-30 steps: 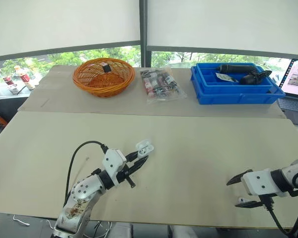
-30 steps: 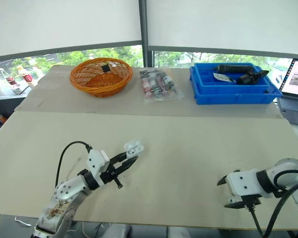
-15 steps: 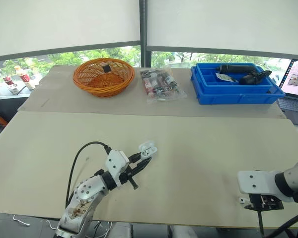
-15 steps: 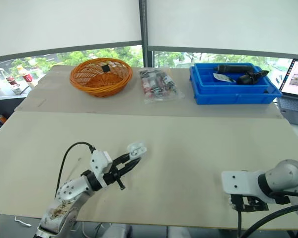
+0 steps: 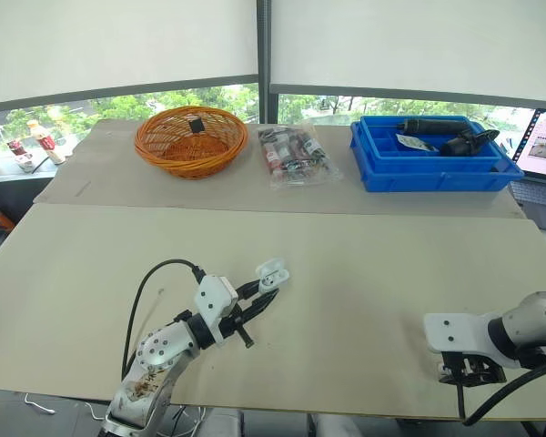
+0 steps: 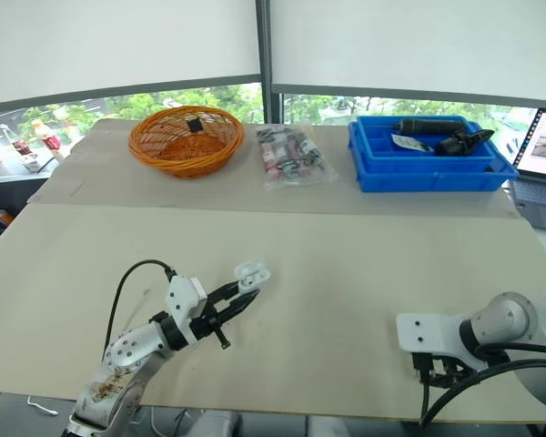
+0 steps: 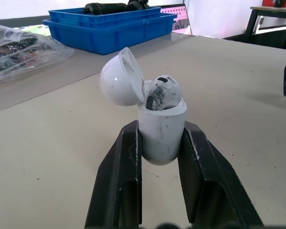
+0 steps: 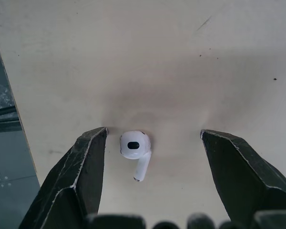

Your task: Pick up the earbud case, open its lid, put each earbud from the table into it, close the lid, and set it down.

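Both eye views + L wrist view: found white earbud case [image 7: 162, 136] clamped in left hand [image 5: 259, 296], black fingers [image 7: 119, 181] shut on its two sides. Held approx upright, off the surface [image 5: 364, 264], above middle part of it. Saw lid [image 7: 120, 78] flipped open, tilted back on its hinge. Noted one earbud [image 7: 162, 93] seated in case, poking up above the rim, w/ dark smudges on top. Couldn't tell re 2nd slot.

Found other earbud [image 8: 134, 148] lying loose on surface, near-right, close to the front edge, stem flat. Saw right hand [image 8: 153, 132] pointed down over it, open wide, fingers [image 8: 81, 162] spread to either side. Placed earbud between them, nearer one finger, touching neither.

Put L and R hands well apart, approx level w/ each other along near side of surface.

Further back, along far side of surface, logged:
- orange wicker basket [image 5: 190, 141] at left, w/ small dark item [image 5: 195, 124] inside
- clear plastic bag [image 5: 292, 155] of dark bits just beside basket, approx middle
- blue tray [image 5: 428, 168] at right, w/ black tool [image 5: 437, 127] lying in it

Caught laptop [image 5: 544, 150] at far right beside tray, screen lit.
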`<state>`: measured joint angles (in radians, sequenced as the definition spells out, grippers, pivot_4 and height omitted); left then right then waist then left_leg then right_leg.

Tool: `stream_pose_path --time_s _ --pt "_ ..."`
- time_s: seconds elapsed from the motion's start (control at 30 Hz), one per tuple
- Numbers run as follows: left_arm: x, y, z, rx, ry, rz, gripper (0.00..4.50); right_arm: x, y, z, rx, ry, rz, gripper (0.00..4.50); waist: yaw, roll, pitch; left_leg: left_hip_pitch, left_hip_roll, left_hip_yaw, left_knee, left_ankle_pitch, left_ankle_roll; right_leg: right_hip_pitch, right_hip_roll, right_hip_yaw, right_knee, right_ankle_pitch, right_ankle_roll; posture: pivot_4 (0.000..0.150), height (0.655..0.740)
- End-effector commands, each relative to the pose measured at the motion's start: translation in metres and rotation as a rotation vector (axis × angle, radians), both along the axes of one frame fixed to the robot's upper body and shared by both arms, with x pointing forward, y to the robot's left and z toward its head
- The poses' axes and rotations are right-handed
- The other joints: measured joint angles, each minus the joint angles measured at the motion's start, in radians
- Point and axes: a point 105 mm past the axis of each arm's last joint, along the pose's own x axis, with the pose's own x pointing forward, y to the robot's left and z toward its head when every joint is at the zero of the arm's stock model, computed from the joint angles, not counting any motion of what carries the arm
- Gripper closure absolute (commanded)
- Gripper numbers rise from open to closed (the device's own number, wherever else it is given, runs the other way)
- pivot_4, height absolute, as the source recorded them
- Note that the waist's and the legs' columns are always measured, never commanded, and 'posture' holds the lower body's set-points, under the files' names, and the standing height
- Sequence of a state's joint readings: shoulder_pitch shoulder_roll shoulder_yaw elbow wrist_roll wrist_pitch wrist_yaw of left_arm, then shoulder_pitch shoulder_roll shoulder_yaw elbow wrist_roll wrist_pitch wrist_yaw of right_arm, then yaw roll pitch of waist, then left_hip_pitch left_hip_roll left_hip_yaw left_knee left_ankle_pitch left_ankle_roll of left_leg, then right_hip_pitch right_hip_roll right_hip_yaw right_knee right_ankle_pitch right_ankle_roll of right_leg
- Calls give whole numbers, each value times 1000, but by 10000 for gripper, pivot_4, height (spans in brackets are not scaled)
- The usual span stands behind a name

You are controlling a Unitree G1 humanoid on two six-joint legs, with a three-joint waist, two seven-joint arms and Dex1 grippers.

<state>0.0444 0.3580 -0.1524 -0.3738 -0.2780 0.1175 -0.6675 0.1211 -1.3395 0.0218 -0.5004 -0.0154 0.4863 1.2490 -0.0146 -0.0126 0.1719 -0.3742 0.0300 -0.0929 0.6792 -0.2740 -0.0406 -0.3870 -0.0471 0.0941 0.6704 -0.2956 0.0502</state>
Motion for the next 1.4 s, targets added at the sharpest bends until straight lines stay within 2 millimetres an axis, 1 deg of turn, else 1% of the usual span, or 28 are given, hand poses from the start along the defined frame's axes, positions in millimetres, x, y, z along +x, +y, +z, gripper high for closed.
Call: stream_pose_path --time_s 0.03,0.2,0.23,0.27,0.37,0.47,0.53,0.63,0.67,0.8,0.9,0.93,1.0,1.07,1.13,1.27,1.4 --pt "0 -1 7 -18 -30 -8 39580 -1 -2 -3 -10 20 7 17867 0 -1 0 0 0 0 0 0 0 0 0 0 0 0 0 1500 6940" --pt "0 -2 7 -18 -31 -9 39580 -2 3 -2 3 20 20 36299 -7 -4 -1 1 0 0 0 0 0 0 0 0 0 0 0 1500 6940" --pt "1 -2 7 -18 -31 -9 39580 -2 4 -2 6 16 21 39534 -8 -4 -1 1 1 0 0 0 0 0 0 0 0 0 0 1500 6940" --pt "1 -2 7 -18 -32 -10 39580 -1 5 -1 10 12 22 41681 -7 -4 -1 1 1 0 0 0 0 0 1 0 0 0 0 1500 6940" --pt "1 -3 8 -20 -33 -16 39580 1 7 6 26 -11 18 41704 -7 -4 -1 1 1 0 0 0 0 0 0 0 0 0 0 1500 6940" --pt "2 -4 8 -24 -36 -22 39580 7 9 19 57 -62 7 41704 -6 -3 -1 1 0 0 0 0 0 0 0 0 0 0 0 1500 6940" --pt "4 -5 8 -27 -39 -24 39580 16 14 31 108 -128 -2 41704 -4 -3 -1 1 0 0 0 0 0 0 0 0 0 0 0 1500 6940" --pt "8 -8 12 -45 -54 -42 39580 37 40 62 330 -316 -15 41704 -6 -4 0 0 1 0 0 0 0 0 1 0 0 0 -1 1500 6940" --pt "9 -9 14 -51 -59 -49 39580 42 50 70 405 -360 -21 41704 -6 -4 0 0 0 0 0 0 0 0 0 0 0 0 -1 1500 6940" --pt "15 -18 23 -91 -74 -91 39580 53 93 100 756 -510 -55 41704 -1 -4 0 -1 1 -1 0 0 0 0 1 -1 0 0 -1 1500 6940" --pt "19 -26 30 -121 -74 -125 39580 56 122 121 976 -639 -62 41704 1 -4 0 -4 0 -2 1 0 0 -2 0 -1 0 1 -1 1500 6940" --pt "21 -28 32 -129 -80 -132 39580 57 130 128 1043 -679 -73 41704 1 -4 0 -5 0 -2 1 0 0 -3 0 -2 1 1 0 1500 6940" --pt "26 -30 36 -138 -86 -140 39580 60 141 137 1128 -729 -95 41704 2 -4 0 -5 0 -3 2 0 0 -3 0 -2 1 1 0 1500 6940" --pt "28 -33 39 -144 -91 -154 39580 61 150 142 1214 -759 -121 41704 1 -4 -1 -5 0 -3 2 0 -1 -3 0 -3 1 1 0 1500 6940" --pt "30 -35 40 -141 -90 -164 39580 61 157 142 1257 -768 -139 41704 -1 -4 -1 -5 0 -4 2 0 -1 -4 0 -3 2 1 0 1500 6940" --pt "37 -37 40 -143 -69 -173 39580 67 165 133 1280 -774 -167 41704 -2 -4 -1 -5 0 -4 1 0 -1 -4 0 -3 3 1 -1 1500 6940" --pt "36 -36 42 -148 -56 -184 39580 66 171 127 1302 -776 -173 41704 -5 -3 -1 -5 0 -4 1 0 0 -5 0 -3 3 1 -1 1500 6940"
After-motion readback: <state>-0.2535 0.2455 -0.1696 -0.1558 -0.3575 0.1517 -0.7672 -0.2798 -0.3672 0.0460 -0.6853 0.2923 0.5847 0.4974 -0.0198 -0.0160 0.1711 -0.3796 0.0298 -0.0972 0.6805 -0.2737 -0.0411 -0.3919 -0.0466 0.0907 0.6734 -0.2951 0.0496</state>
